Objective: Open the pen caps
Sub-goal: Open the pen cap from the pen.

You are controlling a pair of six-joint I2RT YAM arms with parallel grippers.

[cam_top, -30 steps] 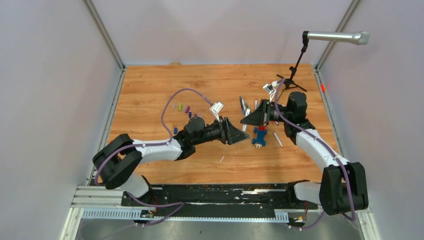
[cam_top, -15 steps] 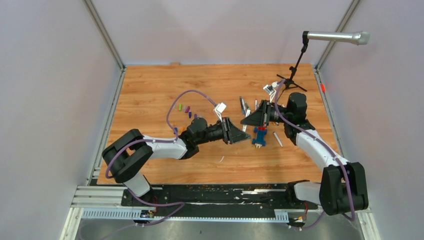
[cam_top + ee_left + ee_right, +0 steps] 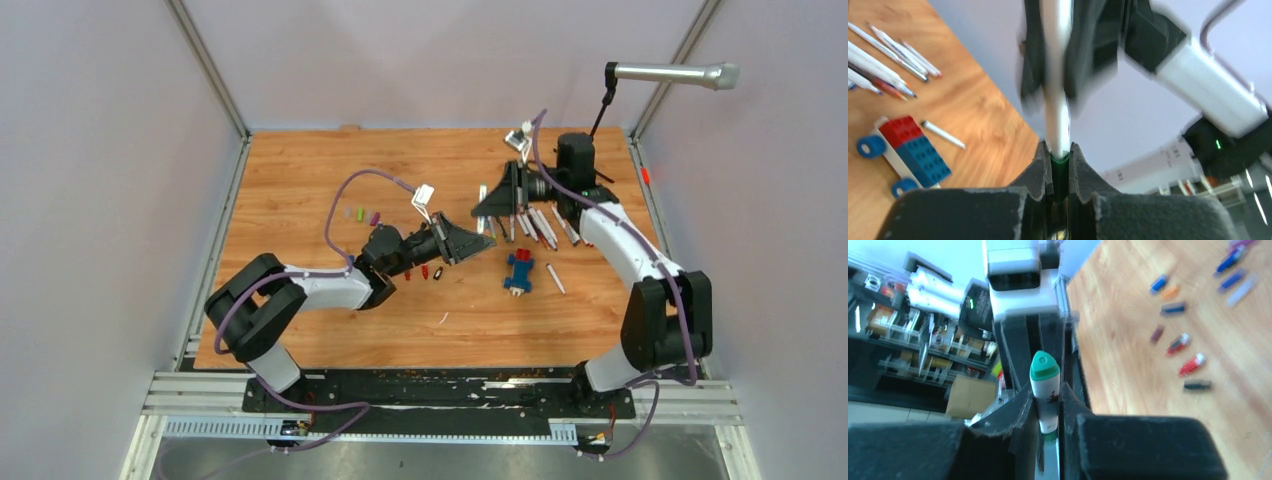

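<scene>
My left gripper (image 3: 488,241) (image 3: 1060,150) is shut on a dark green pen cap (image 3: 1059,167) deep between its fingers. My right gripper (image 3: 478,211) (image 3: 1047,390), just beyond it, is shut on a white pen (image 3: 1045,395). The pen's green-tipped end pokes out bare past the fingers. In the left wrist view the white barrel (image 3: 1058,100) lines up right above the cap, and blur hides whether they touch. Loose pen caps lie on the wood: green (image 3: 349,213), purple (image 3: 374,217), red (image 3: 424,272) (image 3: 1192,364) and black (image 3: 439,272) (image 3: 1197,385).
Several uncapped pens (image 3: 540,225) (image 3: 883,75) lie in a row under the right arm. A blue-and-red block (image 3: 518,270) (image 3: 908,150) sits mid-table with one loose white barrel (image 3: 555,279) beside it. A microphone stand (image 3: 600,110) rises at the far right corner.
The left gripper has closed on the green cap. The right arm has risen a little with the pen, and the two grippers are still close together.
</scene>
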